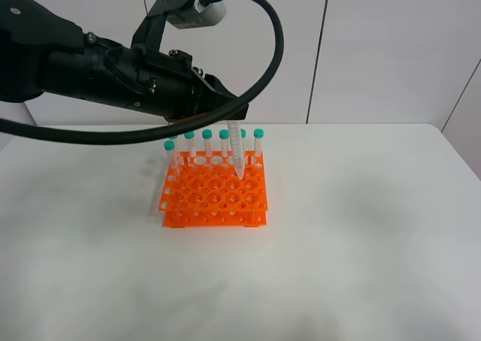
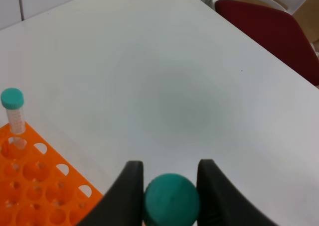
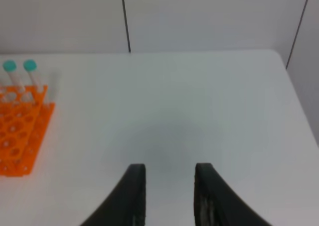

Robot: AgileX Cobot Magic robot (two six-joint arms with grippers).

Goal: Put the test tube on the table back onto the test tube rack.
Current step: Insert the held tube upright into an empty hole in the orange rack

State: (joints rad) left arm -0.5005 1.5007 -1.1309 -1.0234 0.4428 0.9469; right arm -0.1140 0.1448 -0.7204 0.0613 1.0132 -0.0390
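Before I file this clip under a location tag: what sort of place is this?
Likely a robot test bench staged as a lab: the left gripper holds a test tube over an orange test tube rack on a plain white table, with panelled walls behind.

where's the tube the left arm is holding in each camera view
exterior high: the test tube hangs upright over the test tube rack, near centre
left wrist: only its teal cap, between the jaws
right wrist: not in it
shared landmark: the orange rack, in all three
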